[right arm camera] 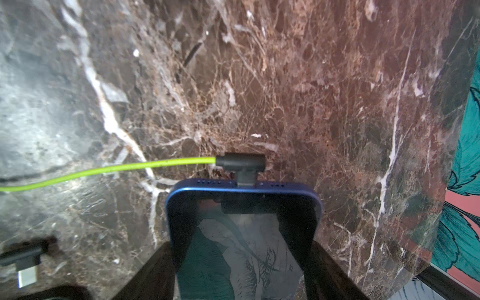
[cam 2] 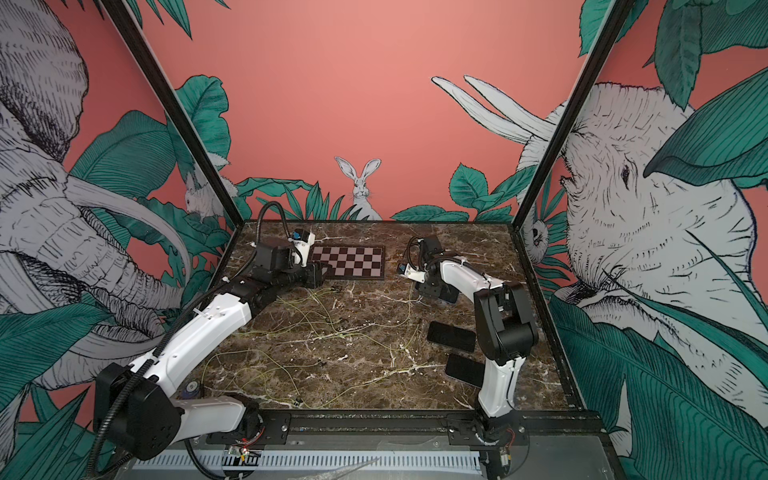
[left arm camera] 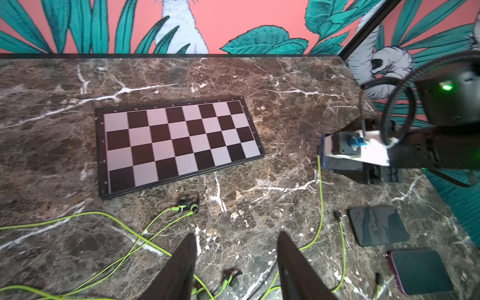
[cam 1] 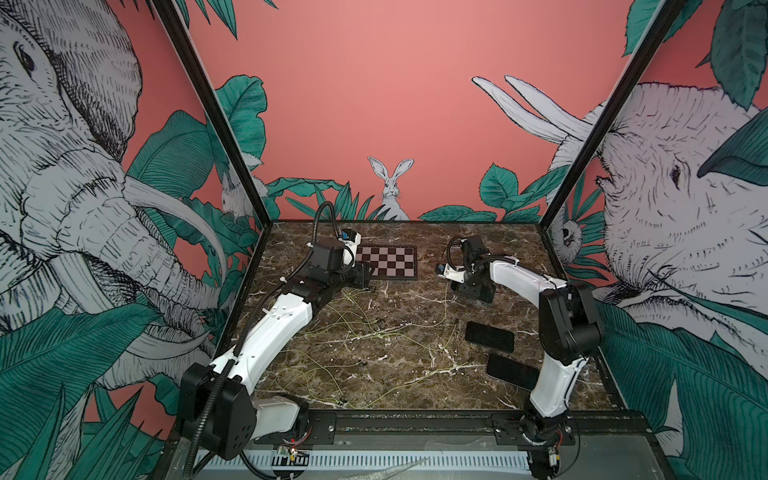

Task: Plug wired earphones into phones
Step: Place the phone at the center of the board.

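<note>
Phone (right arm camera: 244, 220) with plug (right arm camera: 241, 162) seated, clamped by right tool (right arm camera: 240, 245), left tool (left arm camera: 236, 233) parted, chessboard (left arm camera: 176, 145) numerals blurred

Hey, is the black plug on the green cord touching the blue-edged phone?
Touching. The right wrist view shows the black plug with its stem seated in the end edge of the blue-edged phone, no gap between them.

Lower half of blue phone (right arm camera: 244, 233) cut off; loose plug (right arm camera: 23, 262) blurred
</note>
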